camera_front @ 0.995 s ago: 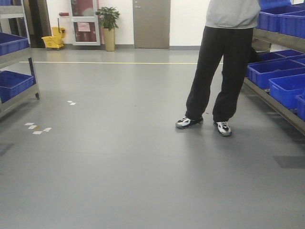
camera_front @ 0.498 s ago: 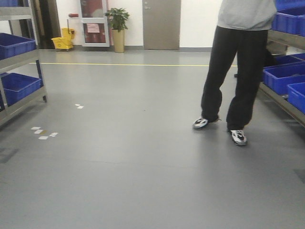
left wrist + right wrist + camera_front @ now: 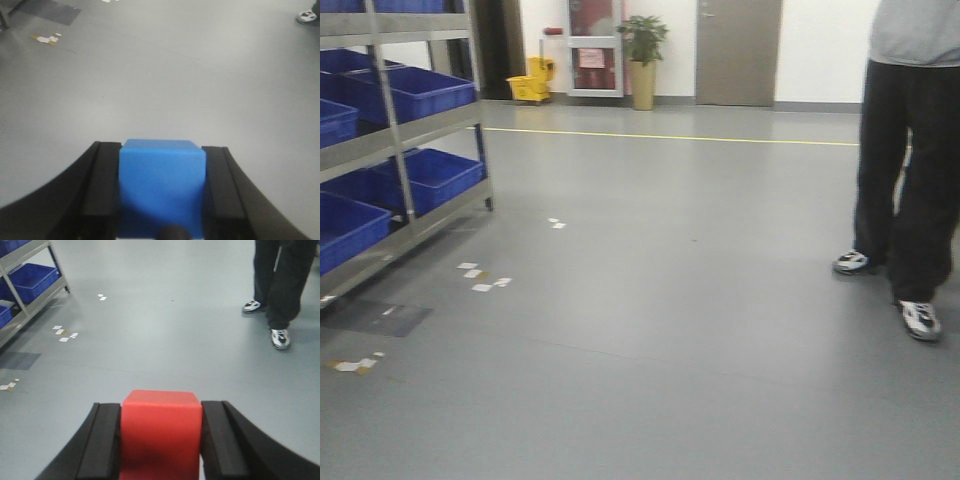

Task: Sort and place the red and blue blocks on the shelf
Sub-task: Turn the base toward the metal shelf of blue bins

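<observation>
In the left wrist view, a bright blue block point(image 3: 162, 185) sits squeezed between two black fingers; my left gripper point(image 3: 161, 150) is shut on it above bare grey floor. The right wrist view shows the red block point(image 3: 161, 435) held the same way, with my right gripper point(image 3: 161, 405) shut on it. A multi-tier steel shelf point(image 3: 388, 120) holding blue bins point(image 3: 425, 92) stands at the left of the front view, some way off across the floor, and its corner post point(image 3: 56, 267) shows at the top left of the right wrist view. Neither gripper appears in the front view.
A person in black trousers point(image 3: 910, 180) stands at the right, with shoes on the floor point(image 3: 280, 337). White tape marks point(image 3: 480, 278) dot the floor near the rack. A potted plant point(image 3: 642, 60), a yellow mop bucket point(image 3: 532, 82) and a door point(image 3: 738, 50) line the far wall.
The front view has swung to the left: the person slid toward the right edge, the right-hand rack left the frame, and the left rack with blue bins came much further in.
</observation>
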